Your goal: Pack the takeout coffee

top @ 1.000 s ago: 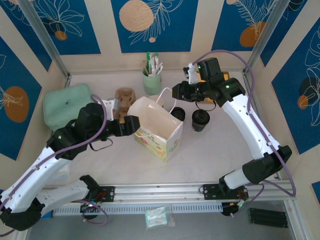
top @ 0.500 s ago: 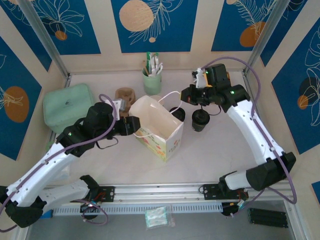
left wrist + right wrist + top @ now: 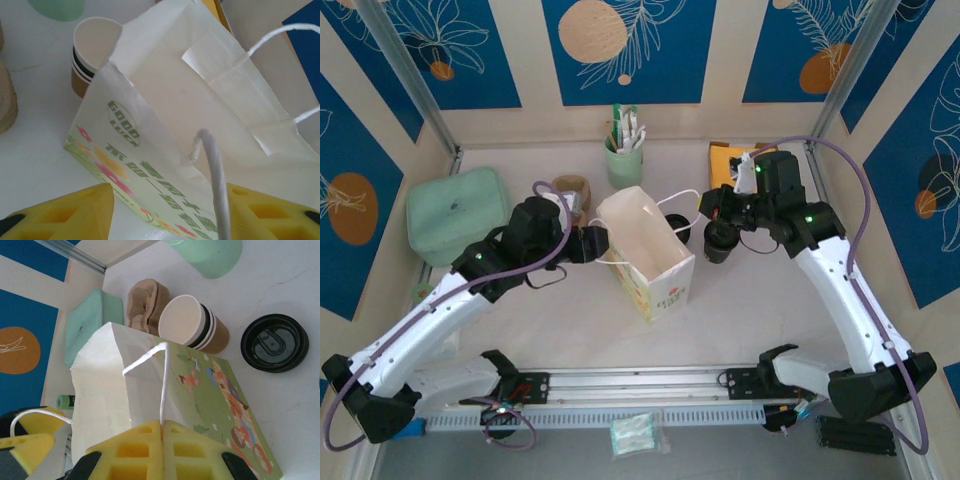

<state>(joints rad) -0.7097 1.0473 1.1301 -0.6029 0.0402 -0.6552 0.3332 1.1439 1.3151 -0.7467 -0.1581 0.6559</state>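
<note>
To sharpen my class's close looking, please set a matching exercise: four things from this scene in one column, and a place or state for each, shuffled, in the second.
Column one
1. paper bag
2. takeout coffee
3. loose lid
4. right pincer

Column two
A. shut on the bag's handle
B. black, lying flat on its own
C. standing open, printed sides
D. upright beside the bag, lid on

Pairs: 1-C, 2-D, 3-B, 4-A
</note>
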